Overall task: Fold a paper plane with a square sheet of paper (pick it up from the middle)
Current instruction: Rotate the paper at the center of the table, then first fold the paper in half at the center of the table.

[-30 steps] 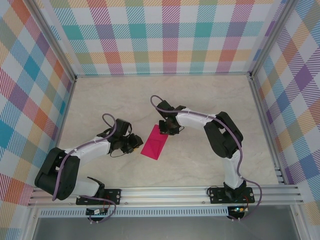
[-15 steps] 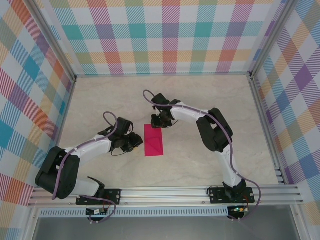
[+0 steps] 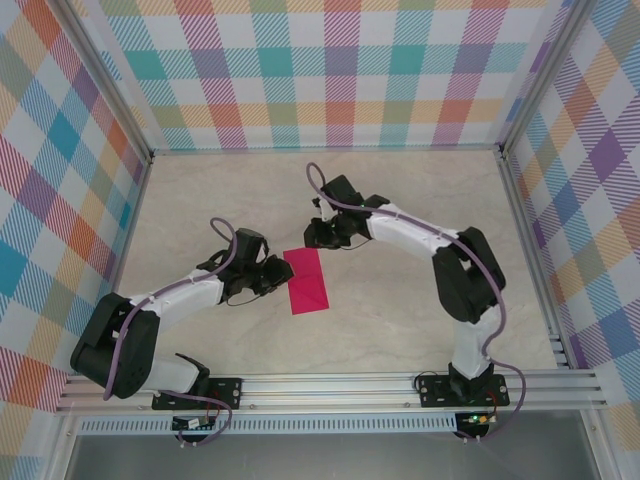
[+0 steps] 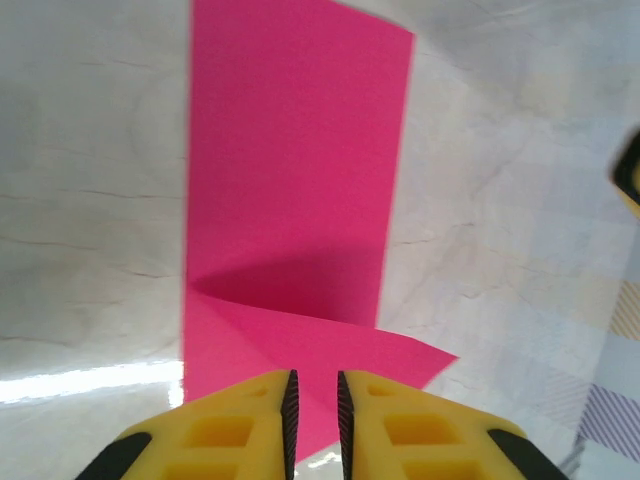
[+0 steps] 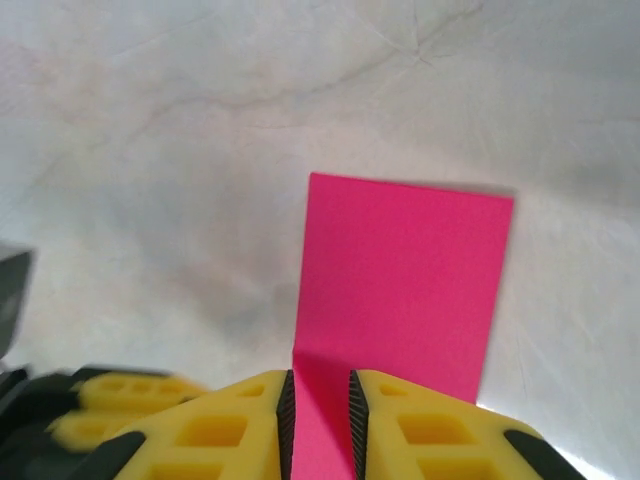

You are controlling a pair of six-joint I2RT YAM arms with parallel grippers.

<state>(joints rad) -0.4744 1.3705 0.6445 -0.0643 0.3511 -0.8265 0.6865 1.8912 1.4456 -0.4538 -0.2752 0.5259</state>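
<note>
Pinching paper point(image 3: 308, 283): left tool point(image 4: 315, 400), right tool point(image 5: 320, 400)

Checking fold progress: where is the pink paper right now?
In the top view the pink paper lies mid-table, with the left claw at its left edge and the right claw at its far end.

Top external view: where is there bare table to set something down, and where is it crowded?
Bare: far strip of table along the back wall; right of the right arm; near centre between the bases. Crowded: the middle, left gripper and right gripper at the pink paper.
</note>
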